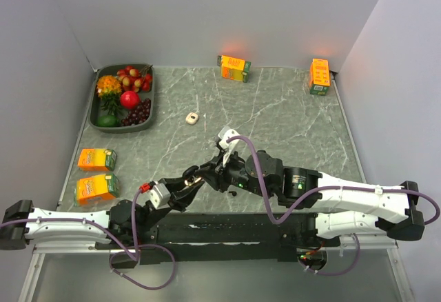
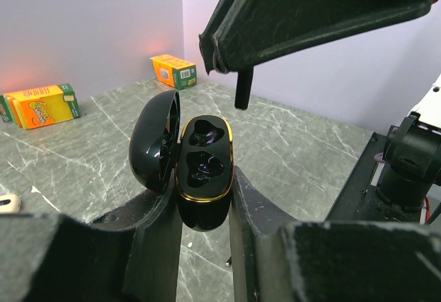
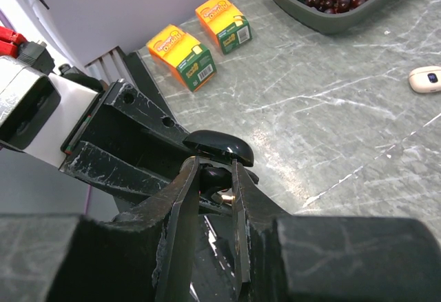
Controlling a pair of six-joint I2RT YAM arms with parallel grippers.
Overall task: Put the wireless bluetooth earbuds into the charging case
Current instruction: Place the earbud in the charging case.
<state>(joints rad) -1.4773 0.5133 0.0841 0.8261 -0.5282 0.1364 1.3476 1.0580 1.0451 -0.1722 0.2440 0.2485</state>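
Clamping the open charging case, the left fingers are holding it at the worktop's 6 o'clock. The right fingers are hovering above, narrow, grip unclear; a white earbud is lying at the case's 12 o'clock.

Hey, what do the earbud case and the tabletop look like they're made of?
Case: glossy black plastic, probably, given sharp reflections; gold rim looks metallic. Tabletop: grey marble or marble-print laminate, white veins, dull sheen.
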